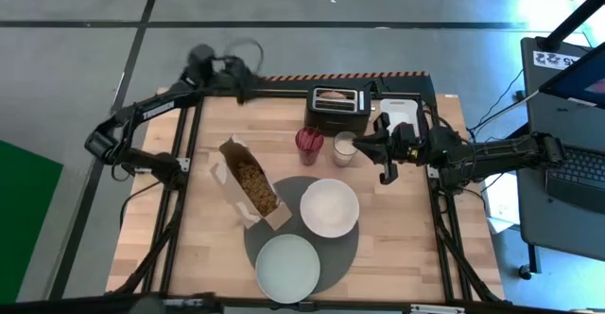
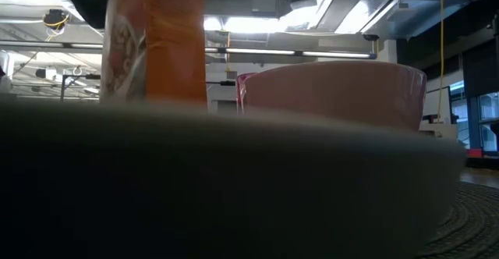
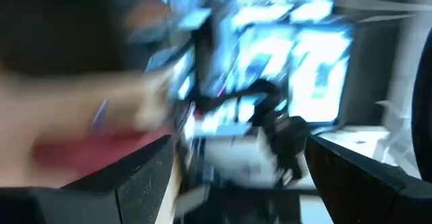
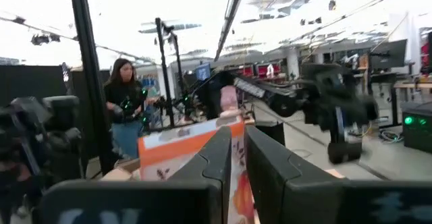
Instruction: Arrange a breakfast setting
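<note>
The large round dark-grey placemat (image 1: 284,234) sits at the wooden bench's (image 1: 406,248) six o'clock, bearing the white round bowl (image 1: 329,206) and pale mint-green flat plate (image 1: 286,268). The right claw (image 1: 385,149), fingers nearly pressed together, hovers at two o'clock; the left claw (image 1: 234,71), grip unclear, moves fast at eleven.

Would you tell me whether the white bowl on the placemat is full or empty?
Empty: the white bowl on the placemat shows a bare white inside from above.

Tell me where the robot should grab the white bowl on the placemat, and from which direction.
Probably the rim of the white bowl, from straight above. It sits upright and open on the placemat, so one finger can go inside and one outside. The right-hand rim looks best: the cereal box crowds its left and the green plate lies close at the lower left.
</note>
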Available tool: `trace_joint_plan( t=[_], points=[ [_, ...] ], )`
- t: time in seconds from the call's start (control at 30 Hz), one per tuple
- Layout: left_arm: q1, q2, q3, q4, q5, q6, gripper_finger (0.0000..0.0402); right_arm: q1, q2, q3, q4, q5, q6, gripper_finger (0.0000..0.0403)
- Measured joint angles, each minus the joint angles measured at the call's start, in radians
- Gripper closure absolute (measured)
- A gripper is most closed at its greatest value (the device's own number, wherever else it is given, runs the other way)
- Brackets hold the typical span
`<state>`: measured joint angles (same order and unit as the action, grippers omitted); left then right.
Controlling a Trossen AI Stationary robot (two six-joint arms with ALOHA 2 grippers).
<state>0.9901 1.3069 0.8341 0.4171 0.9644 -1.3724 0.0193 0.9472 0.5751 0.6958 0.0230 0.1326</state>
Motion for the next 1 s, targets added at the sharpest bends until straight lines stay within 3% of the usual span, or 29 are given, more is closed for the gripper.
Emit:
trace_joint_plan(
  t=[0.13, 0.27, 0.47, 0.7, 0.87, 1.0],
  points=[
    [-0.009, -0.096, 0.0, 0.334, -0.154, -0.081, 0.0077, 0.0, 0.0, 0.0, 0.044, 0.032, 0.0, 0.0356],
    [-0.091, -0.231, 0.0, 0.497, -0.275, -0.02, 0.0077, 0.0, 0.0, 0.0, 0.081, 0.06, -0.004, 0.0356],
    [-0.35, -0.384, 0.0, 0.415, -0.478, 0.173, 0.0077, 0.0, 0.0, 0.0, 0.09, 0.128, -0.02, 0.0356],
    [-0.758, -0.399, 0.0, 0.425, -0.617, 0.237, 0.0077, -0.001, 0.0, 0.002, 0.123, 0.214, -0.035, 0.0356],
    [-1.061, -0.396, 0.0, 0.421, -0.893, 0.451, 0.0077, -0.001, 0.005, 0.039, 0.085, 0.24, -0.077, 0.0356],
    [-1.236, -0.407, 0.02, 0.388, -1.099, 0.62, 0.0077, -0.001, 0.022, 0.093, 0.033, 0.255, -0.12, 0.0356]
  ],
)
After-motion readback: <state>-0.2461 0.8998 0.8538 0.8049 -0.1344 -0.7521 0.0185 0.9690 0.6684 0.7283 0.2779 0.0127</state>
